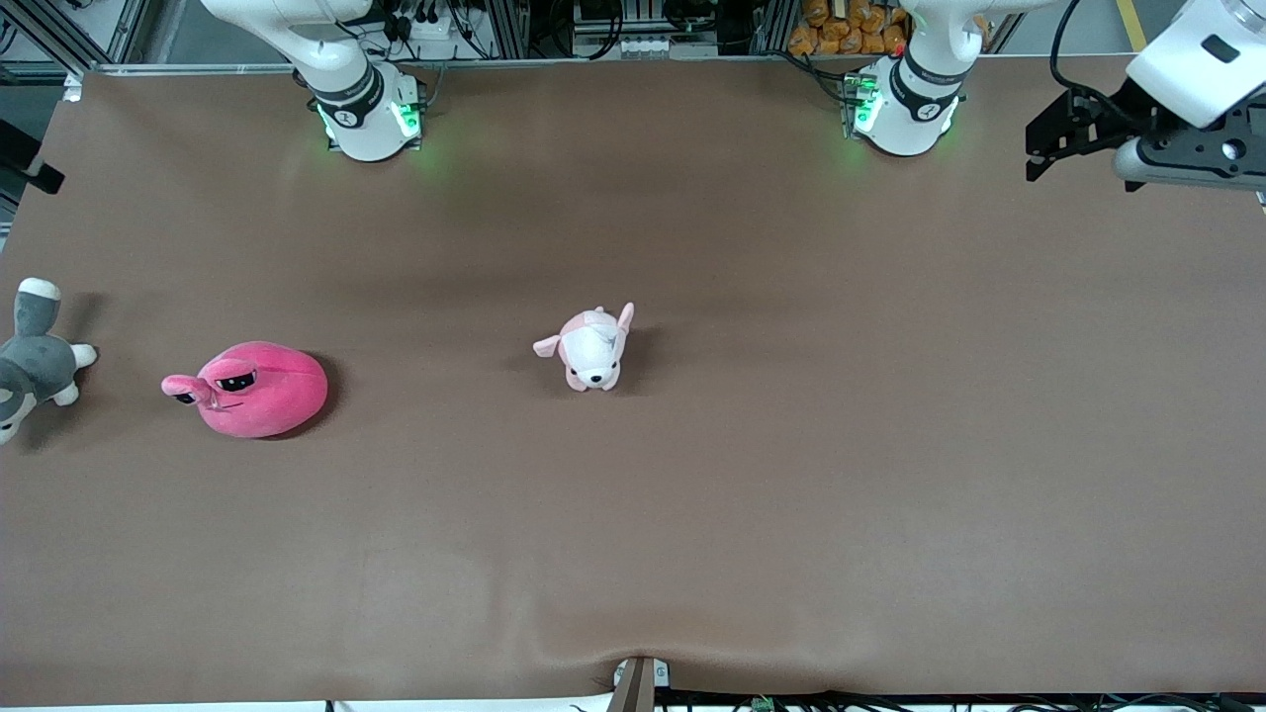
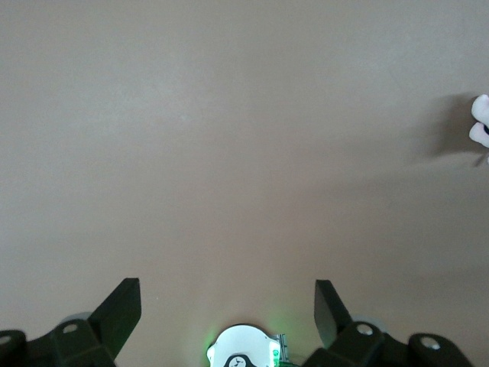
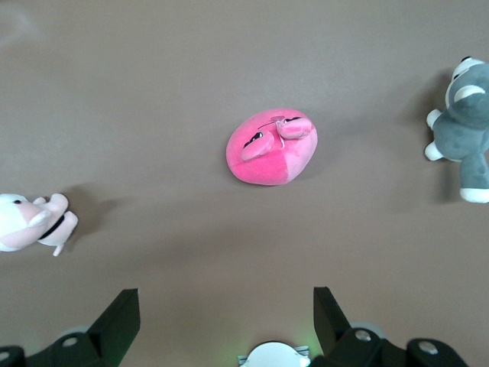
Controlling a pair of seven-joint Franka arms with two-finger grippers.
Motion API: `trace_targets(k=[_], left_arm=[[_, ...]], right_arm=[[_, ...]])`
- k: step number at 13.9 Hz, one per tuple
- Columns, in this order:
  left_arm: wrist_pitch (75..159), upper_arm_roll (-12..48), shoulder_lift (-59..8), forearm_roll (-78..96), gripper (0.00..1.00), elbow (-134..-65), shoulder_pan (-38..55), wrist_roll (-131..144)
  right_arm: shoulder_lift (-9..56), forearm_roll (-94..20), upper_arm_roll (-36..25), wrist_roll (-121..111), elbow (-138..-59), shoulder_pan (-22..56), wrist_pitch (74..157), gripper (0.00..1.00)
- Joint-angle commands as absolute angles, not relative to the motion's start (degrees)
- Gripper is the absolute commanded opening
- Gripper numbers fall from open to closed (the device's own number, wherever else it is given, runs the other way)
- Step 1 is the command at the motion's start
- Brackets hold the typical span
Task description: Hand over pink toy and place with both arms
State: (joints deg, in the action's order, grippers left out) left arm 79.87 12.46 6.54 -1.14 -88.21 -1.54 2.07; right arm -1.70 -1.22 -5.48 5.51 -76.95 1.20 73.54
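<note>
No legible brand, label or writing on any item.

Pink toy (image 1: 252, 390): round hot-pink plush with dark squinting eyes, resting on brown worktop (image 1: 791, 445) toward the right arm's end, free of any grip. Puppy plush (image 1: 591, 348): pale pink-and-white, mid-worktop, well apart from pink toy. Grey-and-white plush (image 1: 30, 361): at worktop edge, near pink toy.

Left gripper (image 2: 228, 310): raised over bare worktop at the left arm's end, jaws released and spread wide, holding nothing. Right gripper (image 3: 226, 319): mostly out of the front view, raised above pink toy per its wrist view, jaws released, spread wide, empty.
</note>
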Motion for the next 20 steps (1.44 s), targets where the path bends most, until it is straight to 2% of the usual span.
trace_targets(k=[1,5,8,20], left_arm=[[81.5,7.1,8.9,-0.5,1.0,-91.1,2.6,1.0],[82.3,5.3,5.8,0.0,1.0,-89.7,2.9,0.9],[82.8,5.3,0.5,-0.2,1.0,-83.4,2.7,0.9],[82.8,5.4,0.7,-0.7,1.0,-83.6,2.4,1.4]], right_arm=[[-2.2,5.6,-0.5,5.2,-77.1,1.1,73.5,1.0],[-2.2,6.4,0.3,5.4,-77.2,0.7,73.7,1.0],[-2.1,4.7,-1.2,5.6,-77.3,0.7,73.7,1.0],[-1.8,2.9,-1.5,5.6,-77.3,0.4,73.8,1.0]])
